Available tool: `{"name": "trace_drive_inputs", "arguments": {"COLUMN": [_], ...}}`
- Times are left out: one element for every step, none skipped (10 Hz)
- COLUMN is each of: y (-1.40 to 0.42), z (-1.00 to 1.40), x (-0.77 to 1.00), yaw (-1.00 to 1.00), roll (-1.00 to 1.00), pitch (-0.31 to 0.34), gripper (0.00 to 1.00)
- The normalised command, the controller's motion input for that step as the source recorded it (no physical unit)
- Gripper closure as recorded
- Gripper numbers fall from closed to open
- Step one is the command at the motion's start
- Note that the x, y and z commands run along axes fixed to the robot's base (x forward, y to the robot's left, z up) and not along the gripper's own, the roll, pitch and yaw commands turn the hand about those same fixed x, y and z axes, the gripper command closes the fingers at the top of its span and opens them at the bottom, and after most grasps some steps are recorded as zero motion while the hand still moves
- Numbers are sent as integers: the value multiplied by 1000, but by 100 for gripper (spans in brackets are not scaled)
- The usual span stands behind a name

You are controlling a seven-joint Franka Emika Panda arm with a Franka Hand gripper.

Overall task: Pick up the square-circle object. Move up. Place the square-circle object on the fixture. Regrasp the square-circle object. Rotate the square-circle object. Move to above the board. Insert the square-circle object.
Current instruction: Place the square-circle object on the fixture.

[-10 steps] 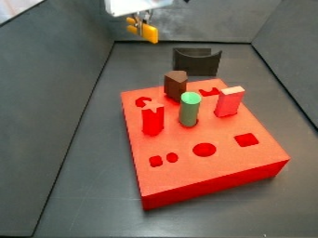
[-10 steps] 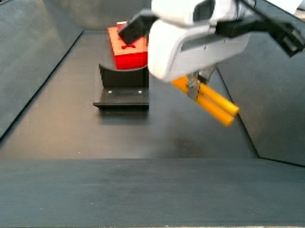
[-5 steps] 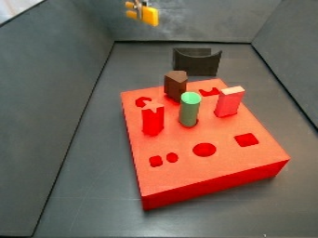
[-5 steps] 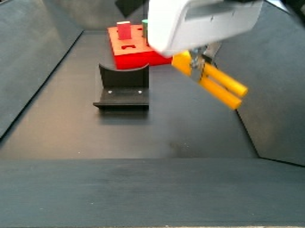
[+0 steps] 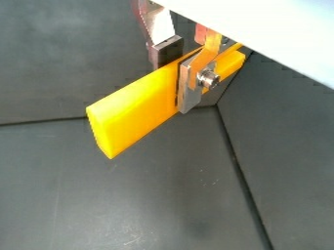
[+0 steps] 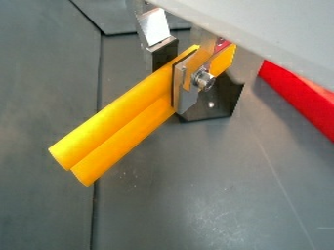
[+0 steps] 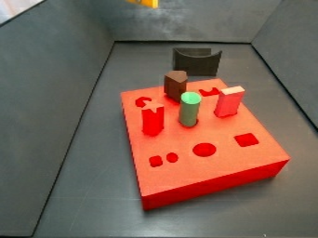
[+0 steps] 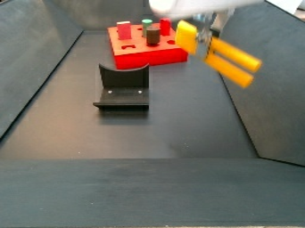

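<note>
Gripper (image 5: 187, 70) clamped on yellow peg (image 5: 146, 105) near one end, long end sticking out free. Peg held high in air, well above floor, apart from fixture (image 8: 121, 87) and red board (image 7: 205, 139). Looks rigid, light, smooth; off-centre hold may slip.

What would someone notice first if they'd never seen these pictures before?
The bright yellow square-circle object stands out first: it is clamped between the gripper fingers and hangs tilted in the air, well above the dark floor. Next comes the red board in the middle of the floor, with a green cylinder and red pegs standing on it. The dark fixture sits on the floor beside the board.
</note>
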Motion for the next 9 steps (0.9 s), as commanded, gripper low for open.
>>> {"name": "trace_drive_inputs", "arguments": {"y": [-413, -408, -344, -323, -300, -272, -243, -217, -193], "z": [-207, -248, -229, -203, -193, -191, -177, -161, -154], "x": [1000, 1000, 1000, 1000, 1000, 1000, 1000, 1000, 1000], "yaw": [-1000, -1000, -1000, -1000, -1000, -1000, -809, -562, -370], "roll": [30, 27, 24, 11, 0, -10, -29, -39, -47], "pitch": [-44, -39, -44, -33, -25, -24, -4, 11, 21], "gripper": [100, 100, 100, 100, 100, 100, 100, 100, 100]}}
